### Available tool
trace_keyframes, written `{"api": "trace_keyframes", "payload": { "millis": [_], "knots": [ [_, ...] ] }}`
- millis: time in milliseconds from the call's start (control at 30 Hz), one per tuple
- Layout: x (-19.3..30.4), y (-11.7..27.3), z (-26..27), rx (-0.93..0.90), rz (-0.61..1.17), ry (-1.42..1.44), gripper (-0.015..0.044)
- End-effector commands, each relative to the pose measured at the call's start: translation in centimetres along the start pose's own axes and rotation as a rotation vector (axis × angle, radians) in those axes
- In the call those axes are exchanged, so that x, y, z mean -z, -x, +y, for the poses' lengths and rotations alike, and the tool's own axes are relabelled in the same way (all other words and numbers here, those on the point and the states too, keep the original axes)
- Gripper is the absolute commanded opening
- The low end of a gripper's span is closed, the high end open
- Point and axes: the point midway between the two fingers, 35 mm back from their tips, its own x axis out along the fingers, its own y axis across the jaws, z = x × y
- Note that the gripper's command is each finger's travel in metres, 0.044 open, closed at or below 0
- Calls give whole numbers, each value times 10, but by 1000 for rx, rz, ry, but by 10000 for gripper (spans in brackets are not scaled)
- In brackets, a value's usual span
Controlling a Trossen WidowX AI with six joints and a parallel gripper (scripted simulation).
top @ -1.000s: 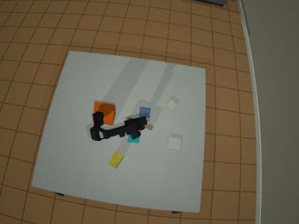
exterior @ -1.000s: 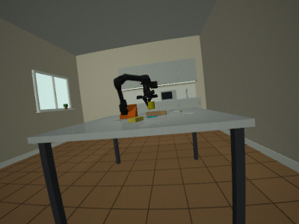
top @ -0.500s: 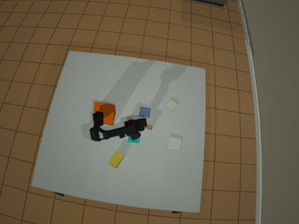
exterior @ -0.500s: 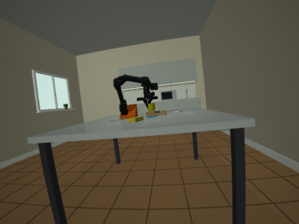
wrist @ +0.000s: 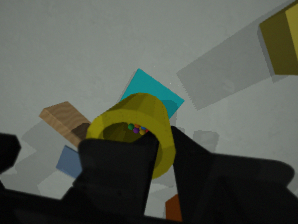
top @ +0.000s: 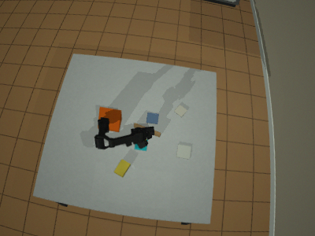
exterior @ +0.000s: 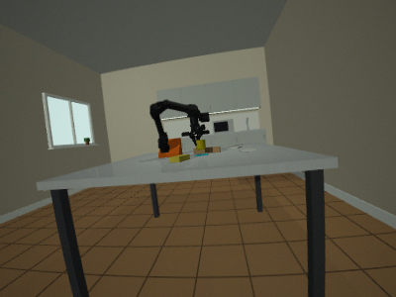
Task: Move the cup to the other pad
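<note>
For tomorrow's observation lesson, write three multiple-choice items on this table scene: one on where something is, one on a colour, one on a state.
1. What lies on the table right under the cup?
A. the turquoise pad
B. the orange box
C. the white tile

2. What colour is the cup?
A. red
B. yellow
C. white

3. How is the claw?
A. wide open above the cup
B. shut on nothing
C. shut on the cup's wall

Answers:
1. A: in the wrist view the turquoise pad shows just behind the cup's base.
2. B: the cup's wall is yellow in the wrist and exterior views.
3. C: the dark fingers pinch the cup's rim, and the marbles sit inside.
</note>
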Motion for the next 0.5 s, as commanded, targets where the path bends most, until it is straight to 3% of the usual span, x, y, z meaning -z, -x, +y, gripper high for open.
{"api": "trace_keyframes", "payload": {
  "millis": [0,467],
  "knots": [
    [-1,-4,0,-1,-5,3,0],
    [-1,-22,-1,0,-6,3,0]
  ]
}}
